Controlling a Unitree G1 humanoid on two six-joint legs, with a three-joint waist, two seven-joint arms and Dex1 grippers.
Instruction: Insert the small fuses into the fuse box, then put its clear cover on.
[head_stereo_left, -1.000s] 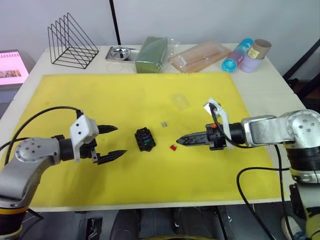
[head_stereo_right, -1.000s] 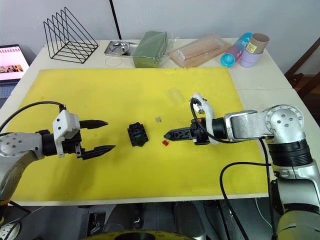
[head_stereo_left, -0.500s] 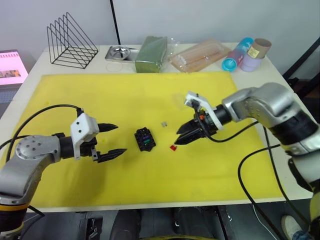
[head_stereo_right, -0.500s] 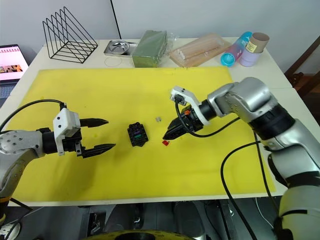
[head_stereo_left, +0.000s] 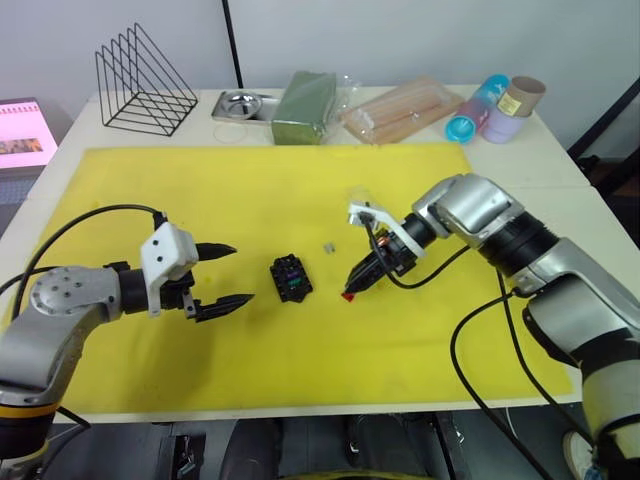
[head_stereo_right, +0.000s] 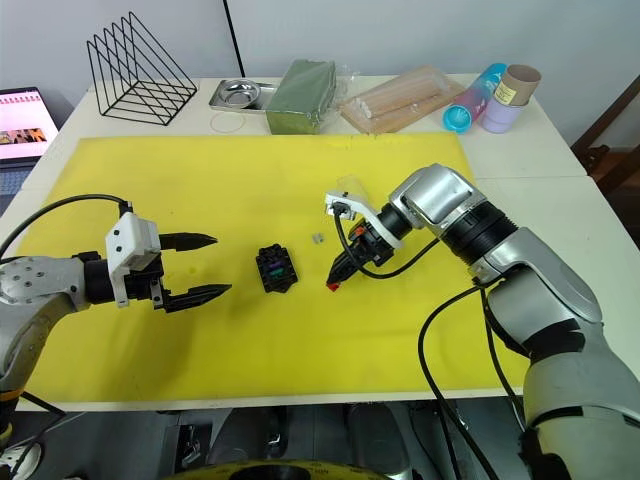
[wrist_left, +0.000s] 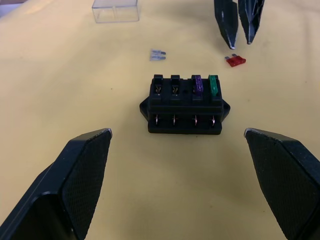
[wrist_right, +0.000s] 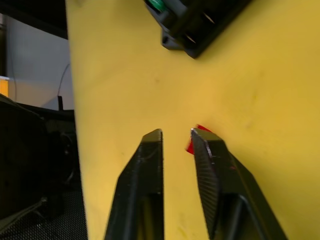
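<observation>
On the yellow mat (head_stereo_left: 250, 195), mid-table: fuse box (wrist_left: 184, 104), purple fuse (wrist_left: 197, 84) and green fuse (wrist_left: 213, 85) seated. Red fuse (wrist_left: 235, 60) loose just beside right gripper (head_stereo_left: 350, 289), fingers slightly parted, grasping nothing. Greyish-tan fuse (wrist_left: 158, 55) and clear cover (wrist_left: 115, 10) lie farther back. Left gripper (head_stereo_left: 226, 273) spread wide, empty.

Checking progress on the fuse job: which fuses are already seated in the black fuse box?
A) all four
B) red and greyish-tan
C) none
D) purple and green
D: the left wrist view shows the purple fuse and green fuse standing in the fuse box, while the red fuse and greyish-tan fuse lie on the yellow mat.
</observation>
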